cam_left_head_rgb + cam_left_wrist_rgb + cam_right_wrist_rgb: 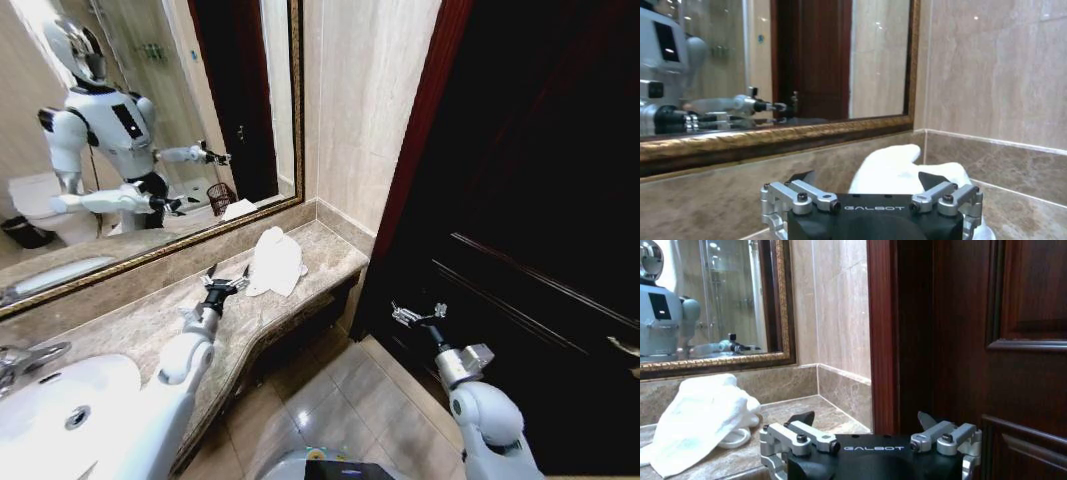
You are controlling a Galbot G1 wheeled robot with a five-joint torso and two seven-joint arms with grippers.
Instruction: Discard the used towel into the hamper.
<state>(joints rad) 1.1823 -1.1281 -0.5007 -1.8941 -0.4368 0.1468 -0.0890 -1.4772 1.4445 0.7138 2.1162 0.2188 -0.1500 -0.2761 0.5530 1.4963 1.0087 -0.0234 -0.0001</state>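
marble table [150, 315] | towel [274, 262] heaped near mirror [150, 120] | left gripper [228, 279] open, empty, just before towel | right gripper [420, 314] open, empty, facing dark door [540, 200]

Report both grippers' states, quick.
Left gripper: open, empty, over the counter just short of the towel.
Right gripper: open, empty, out by the dark door.
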